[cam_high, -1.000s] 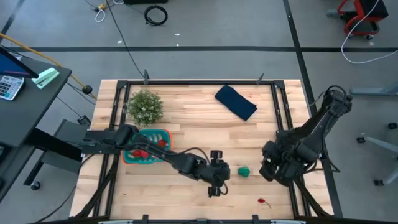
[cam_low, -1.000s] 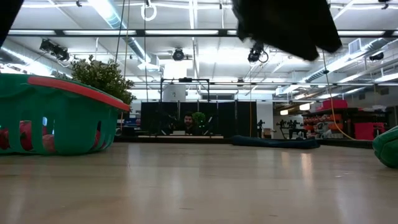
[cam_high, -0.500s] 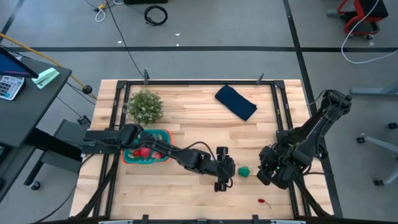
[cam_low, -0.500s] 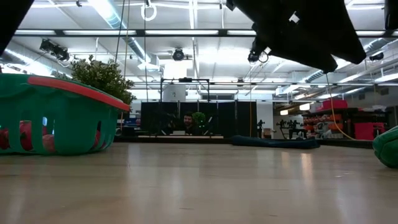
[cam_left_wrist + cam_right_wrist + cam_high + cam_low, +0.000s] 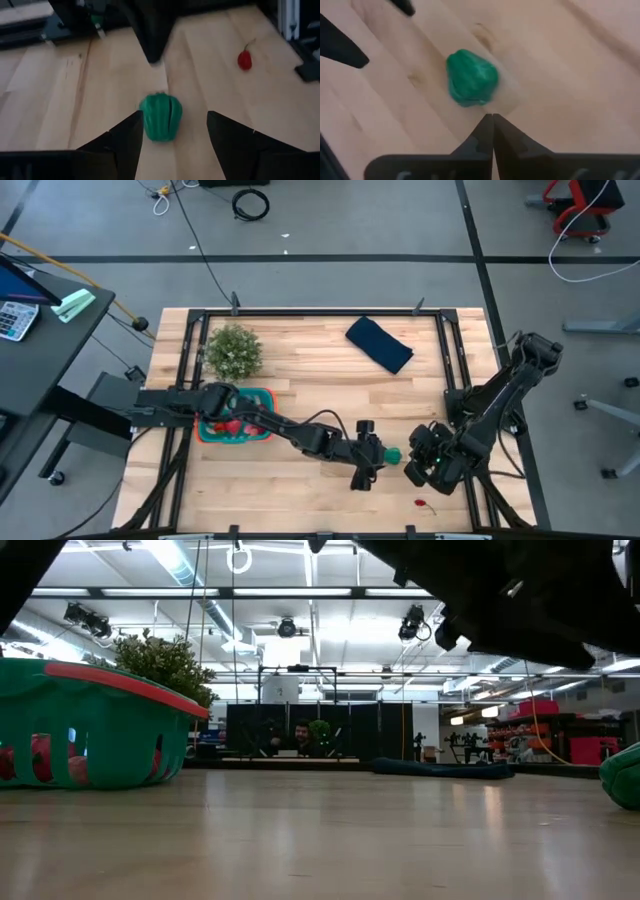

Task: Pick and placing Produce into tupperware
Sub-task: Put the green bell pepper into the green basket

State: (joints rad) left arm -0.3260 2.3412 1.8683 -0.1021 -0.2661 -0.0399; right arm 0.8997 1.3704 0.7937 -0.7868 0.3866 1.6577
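Lower centre-right of the table (image 5: pixel 300 365): green pepper (image 5: pixel 394 454) on bare wood, hemmed between left gripper (image 5: pixel 374 457) — fingers spread — and right gripper (image 5: pixel 418 468) — fingers pressed together; tupperware (image 5: pixel 236 416) mid-left.

No readable text anywhere, no labels on the table, the arms, or out in the room

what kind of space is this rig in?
Likely a large robotics lab or workshop: open ceiling with strip lights, a person at a desk behind the wooden table, and loose cables on the grey floor.
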